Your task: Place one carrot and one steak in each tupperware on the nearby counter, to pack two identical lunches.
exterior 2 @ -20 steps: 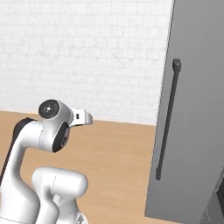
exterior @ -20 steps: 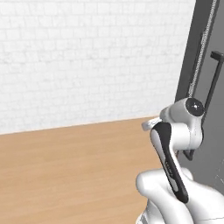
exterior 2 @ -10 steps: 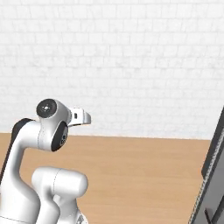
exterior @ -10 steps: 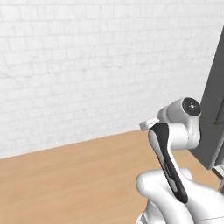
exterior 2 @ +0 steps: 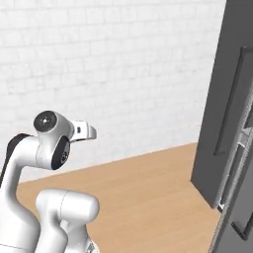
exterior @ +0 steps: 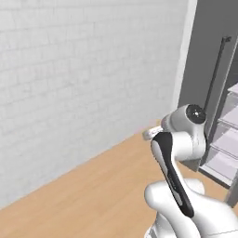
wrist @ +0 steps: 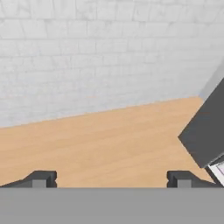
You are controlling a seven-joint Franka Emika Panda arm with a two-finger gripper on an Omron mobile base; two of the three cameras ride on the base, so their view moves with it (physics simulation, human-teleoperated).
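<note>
Your gripper [wrist: 111, 179] is spread as wide as it goes and holds nothing; in the hand view its two dark tips stand far apart with only wood-look floor [wrist: 100, 140] between them. The arm is folded up close over the base, hand pointing toward the white brick wall [exterior: 79, 79], which looks like a travelling pose rather than a reach. To your right stands the tall grey fridge [exterior 2: 222, 113] with its door [exterior: 209, 60] swung open, and white shelves [exterior: 228, 139] show in the left base view. You cannot see any carrot, steak, tupperware or counter from here, so I judge the packing has not started and you need to face the fridge shelves first.
</note>
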